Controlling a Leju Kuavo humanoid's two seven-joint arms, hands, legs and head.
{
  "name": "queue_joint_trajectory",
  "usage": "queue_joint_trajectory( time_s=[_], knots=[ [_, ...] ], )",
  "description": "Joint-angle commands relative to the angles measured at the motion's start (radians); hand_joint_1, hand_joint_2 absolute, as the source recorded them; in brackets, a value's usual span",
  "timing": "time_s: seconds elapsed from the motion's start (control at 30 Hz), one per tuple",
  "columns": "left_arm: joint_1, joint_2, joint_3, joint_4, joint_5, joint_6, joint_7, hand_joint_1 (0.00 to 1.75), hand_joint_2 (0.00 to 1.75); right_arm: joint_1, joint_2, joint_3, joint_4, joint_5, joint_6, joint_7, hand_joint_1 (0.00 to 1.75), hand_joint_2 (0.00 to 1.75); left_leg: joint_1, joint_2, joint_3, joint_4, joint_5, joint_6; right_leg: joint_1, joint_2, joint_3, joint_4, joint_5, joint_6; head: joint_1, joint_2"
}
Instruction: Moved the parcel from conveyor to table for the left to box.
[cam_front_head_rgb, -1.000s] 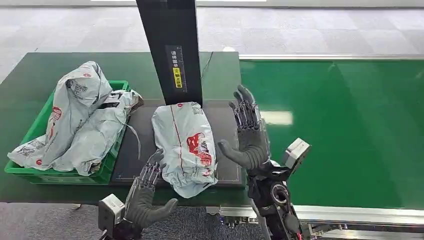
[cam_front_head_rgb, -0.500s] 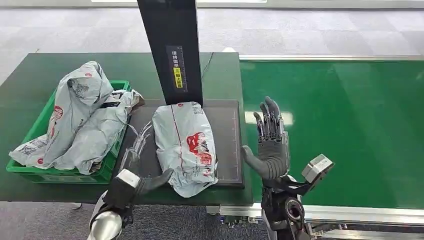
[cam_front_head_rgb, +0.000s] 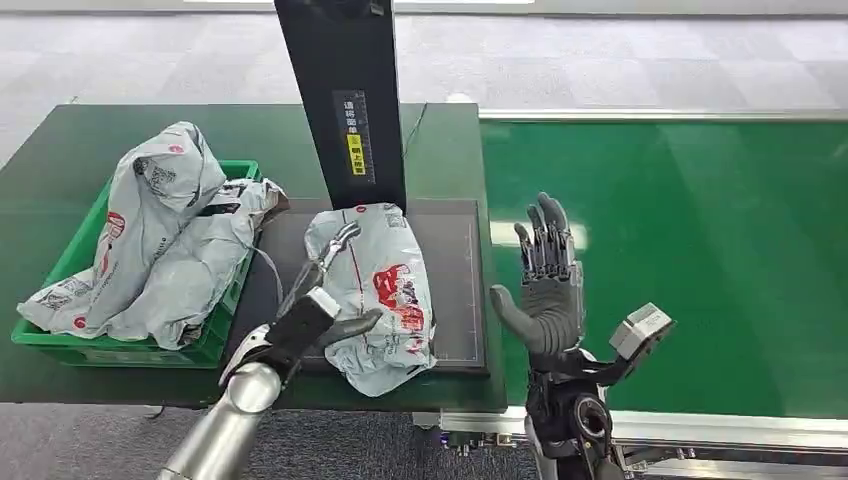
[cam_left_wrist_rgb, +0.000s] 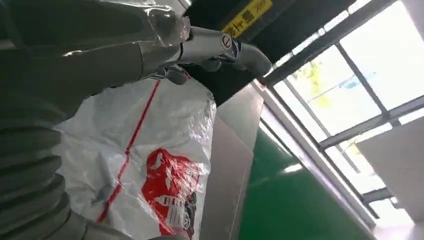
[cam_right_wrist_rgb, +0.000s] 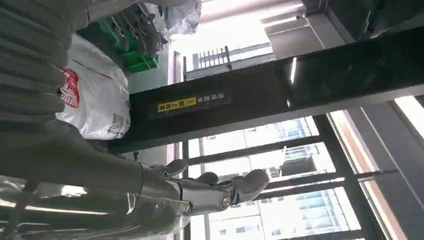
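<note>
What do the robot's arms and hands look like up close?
The left hand and right hand are dark grey, with slim jointed fingers and thick grey thumbs. A pale boxy camera block sits at each wrist. The left forearm is smooth silver, the right one black.

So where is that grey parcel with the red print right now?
In the head view the parcel lies on the dark mat at the foot of the black post, right of the green crate, with the left hand reaching over it.

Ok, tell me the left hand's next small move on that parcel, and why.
Probably close the left hand on the parcel. The parcel lies on the dark mat beside the green crate; the hand's fingers reach over its near-left side, apparently not gripping. The right hand is open, off to the side.
</note>
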Motion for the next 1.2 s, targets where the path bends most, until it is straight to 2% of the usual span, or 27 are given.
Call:
queue_joint_trajectory(
  time_s=[0.03,0.17,0.33,0.43,0.8,0.83,0.87,1.1,1.2],
  knots=[
    [-0.157,-0.027,-0.23,0.373,-0.026,-0.025,0.012,0.0,1.75,-0.004,-0.02,-0.057,0.007,-0.029,-0.03,0.021,0.0,1.75,-0.001,-0.003,0.001,-0.002,0.001,0.001,0.0,-0.004,0.003,-0.002,0.001,0.001,0.0,0.0],
    [-0.121,0.007,-0.268,0.426,-0.022,-0.031,-0.01,0.0,1.75,0.022,-0.032,-0.061,-0.003,-0.036,-0.034,0.022,0.0,1.75,-0.001,-0.002,0.004,-0.003,0.001,0.001,-0.001,-0.003,0.004,-0.003,0.0,0.001,0.0,0.0],
    [-0.048,0.065,-0.319,0.374,-0.05,-0.032,-0.02,0.0,1.75,0.036,-0.04,-0.053,0.01,-0.051,-0.036,0.009,0.0,1.75,-0.001,0.002,0.004,-0.003,0.0,0.0,0.0,0.002,0.003,-0.003,0.001,0.0,0.0,0.0],
    [-0.038,0.072,-0.373,0.367,-0.097,-0.038,-0.002,0.0,1.75,0.031,-0.039,-0.051,0.015,-0.051,-0.037,0.008,0.0,1.75,0.0,0.002,0.003,-0.003,0.0,0.0,0.0,0.002,0.002,-0.002,0.001,0.0,0.0,0.0],
    [-0.054,0.067,-0.396,0.391,-0.14,0.001,0.019,0.0,1.75,0.03,-0.028,-0.055,0.015,-0.05,-0.037,0.008,0.0,1.75,-0.001,0.002,0.007,-0.003,0.0,0.0,-0.001,0.002,0.007,-0.002,0.001,0.0,0.0,0.0],
    [-0.06,0.069,-0.403,0.398,-0.155,0.007,0.021,1.55,1.75,0.03,-0.028,-0.054,0.013,-0.05,-0.037,0.008,0.0,1.75,-0.001,0.002,0.007,-0.004,0.001,0.001,-0.001,0.002,0.008,-0.003,0.002,0.0,0.0,0.0],
    [-0.063,0.07,-0.407,0.402,-0.162,0.007,0.022,1.75,1.75,0.03,-0.028,-0.053,0.012,-0.049,-0.037,0.008,0.0,1.75,-0.001,0.002,0.007,-0.003,0.0,0.0,-0.001,0.002,0.008,-0.002,0.001,0.0,0.0,0.0],
    [-0.097,0.061,-0.426,0.466,-0.188,0.014,0.019,1.75,1.75,0.016,-0.031,-0.052,0.02,-0.049,-0.037,0.008,0.0,1.75,-0.001,0.001,0.008,-0.002,0.0,0.0,-0.001,0.001,0.009,-0.002,0.001,0.0,0.0,0.0],
    [-0.098,0.063,-0.427,0.468,-0.173,0.009,-0.019,1.75,1.75,0.019,-0.033,-0.053,0.012,-0.049,-0.037,0.008,0.0,1.75,-0.001,0.001,0.009,-0.002,0.0,0.0,-0.001,0.001,0.011,-0.001,0.0,0.001,0.0,0.0]
  ],
)
